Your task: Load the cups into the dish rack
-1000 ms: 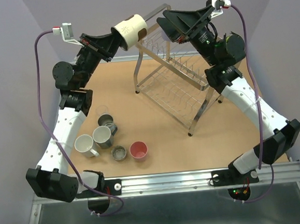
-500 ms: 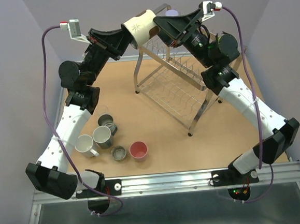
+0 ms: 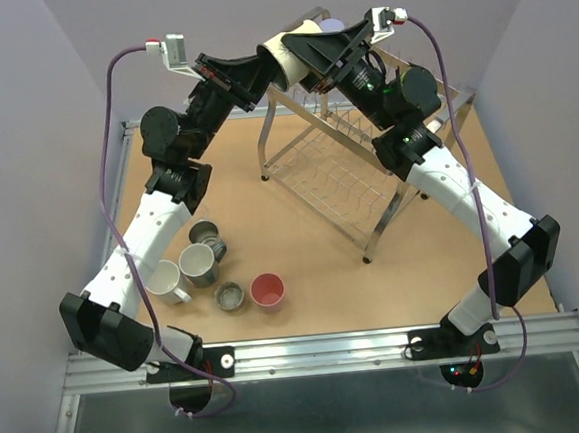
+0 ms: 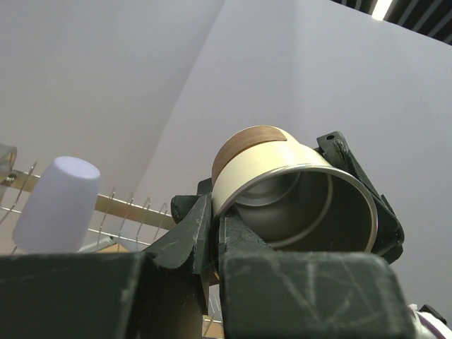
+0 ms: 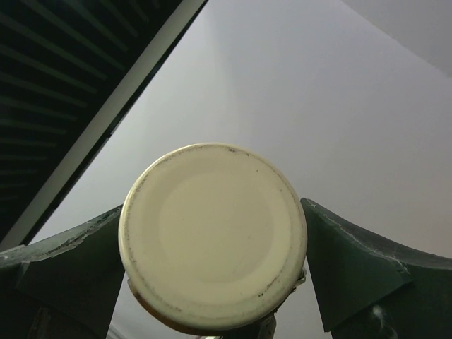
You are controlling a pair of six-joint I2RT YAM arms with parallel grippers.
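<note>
Cream cup lifted nearer lavender cup

Even, bright overhead light fills the top view, sharp throughout; the rack below the cup casts faint soft shadows on the tabletop, its chrome glinting. In the left wrist view a lamp glows above and right of the cup, the cup's inside shines, and the left pincer under it is dark and blurred. In the right wrist view the cup's base is crisp, evenly lit.
</note>
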